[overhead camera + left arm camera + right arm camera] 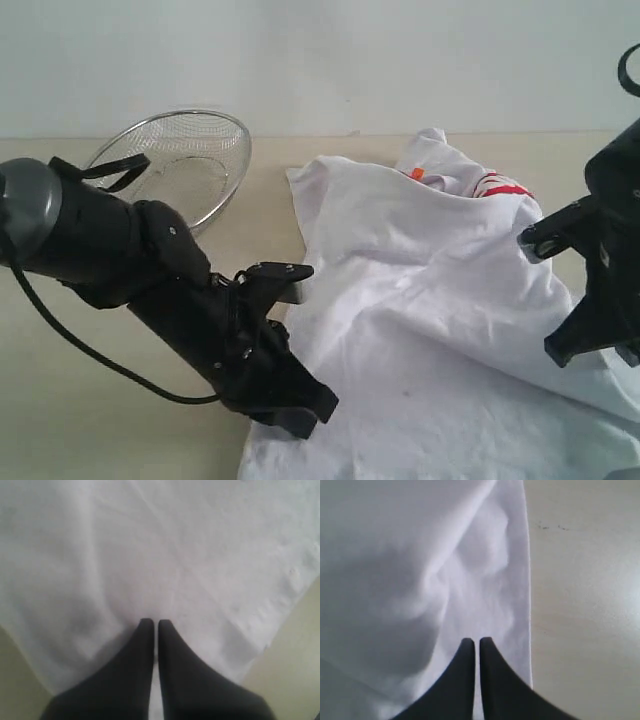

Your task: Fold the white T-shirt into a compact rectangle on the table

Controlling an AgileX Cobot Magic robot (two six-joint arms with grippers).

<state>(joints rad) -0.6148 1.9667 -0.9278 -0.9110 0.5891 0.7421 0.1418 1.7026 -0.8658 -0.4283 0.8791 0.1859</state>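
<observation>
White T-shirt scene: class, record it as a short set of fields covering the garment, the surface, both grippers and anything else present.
garment: white T-shirt, rumpled, not yet a rectangle; red lettering and orange neck tag show near its top in the exterior view
surface: table, pale beige
left gripper: shut, apparently pinching the cloth; creases run to its tips
right gripper: shut, apparently on the cloth beside a straight hem
other item: wire-mesh basket, on the table, apart from the shirt

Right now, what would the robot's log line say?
left hand: shut on shirt | right hand: shut on shirt | shirt: rumpled, not folded | basket: empty
</observation>
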